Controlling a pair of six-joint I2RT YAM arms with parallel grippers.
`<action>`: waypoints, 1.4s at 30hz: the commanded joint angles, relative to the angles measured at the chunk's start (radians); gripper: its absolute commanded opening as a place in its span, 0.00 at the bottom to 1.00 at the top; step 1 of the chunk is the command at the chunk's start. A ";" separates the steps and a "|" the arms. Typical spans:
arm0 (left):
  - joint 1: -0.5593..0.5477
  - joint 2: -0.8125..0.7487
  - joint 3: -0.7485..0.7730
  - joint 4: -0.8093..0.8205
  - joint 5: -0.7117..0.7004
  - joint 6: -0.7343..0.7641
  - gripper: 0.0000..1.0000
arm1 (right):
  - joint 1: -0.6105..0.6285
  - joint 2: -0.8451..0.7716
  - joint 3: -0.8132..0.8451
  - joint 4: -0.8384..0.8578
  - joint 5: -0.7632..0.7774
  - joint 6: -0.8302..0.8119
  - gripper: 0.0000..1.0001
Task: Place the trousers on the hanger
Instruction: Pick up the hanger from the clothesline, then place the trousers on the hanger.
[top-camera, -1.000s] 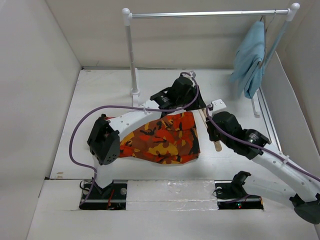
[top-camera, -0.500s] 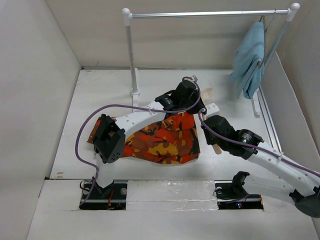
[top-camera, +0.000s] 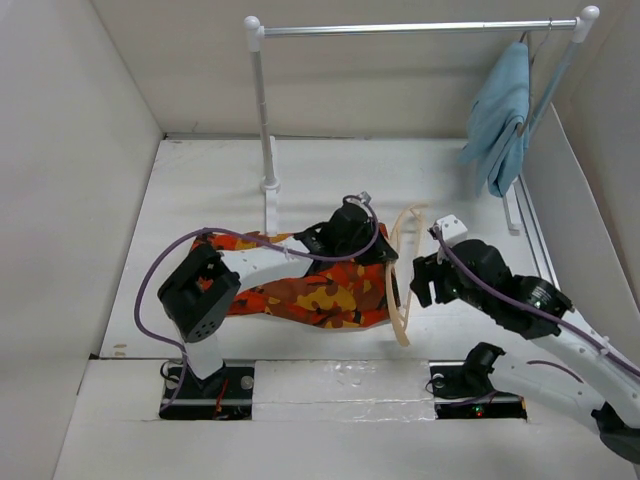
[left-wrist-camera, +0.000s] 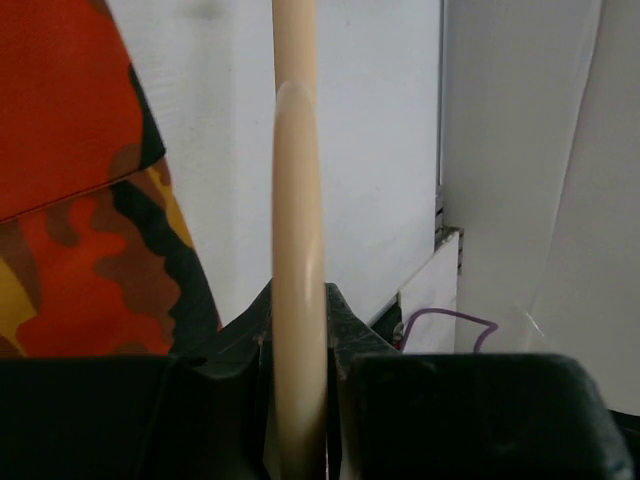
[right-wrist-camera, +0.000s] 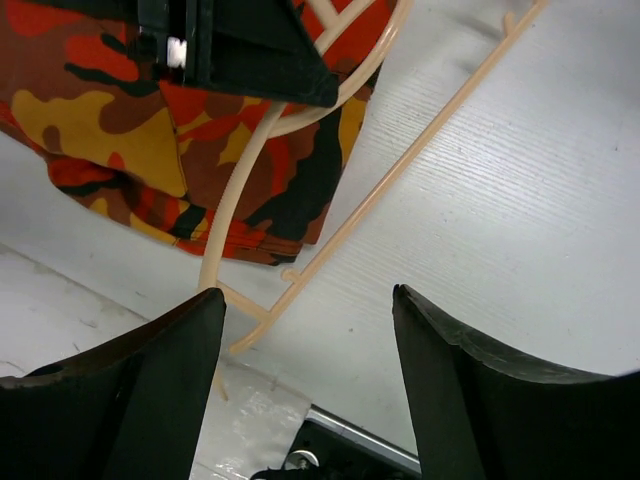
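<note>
The camouflage trousers lie folded on the table in front of the arms. They also show in the left wrist view and the right wrist view. My left gripper is shut on the tan plastic hanger, which stands on edge at the trousers' right end. The hanger's curved arm runs up between my left fingers. My right gripper is open and empty just right of the hanger. The right wrist view shows the hanger's arm and lower bar below my open fingers.
A white clothes rail stands at the back, with a light-blue cloth hanging at its right end. White walls enclose the table on the left, back and right. The arm bases sit at the near edge.
My left gripper has moved down and closed on the hanger. My right gripper has let go of it and moved slightly toward the near edge.
</note>
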 joint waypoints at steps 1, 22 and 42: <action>-0.028 -0.109 -0.054 0.132 -0.072 -0.052 0.00 | -0.058 -0.028 0.017 0.019 -0.128 -0.055 0.73; -0.057 -0.041 -0.364 0.411 -0.250 -0.178 0.00 | -0.444 0.512 -0.233 0.779 -0.609 -0.172 0.48; -0.057 -0.058 -0.343 0.242 -0.345 -0.049 0.00 | -0.491 0.592 -0.332 0.929 -0.711 -0.110 0.00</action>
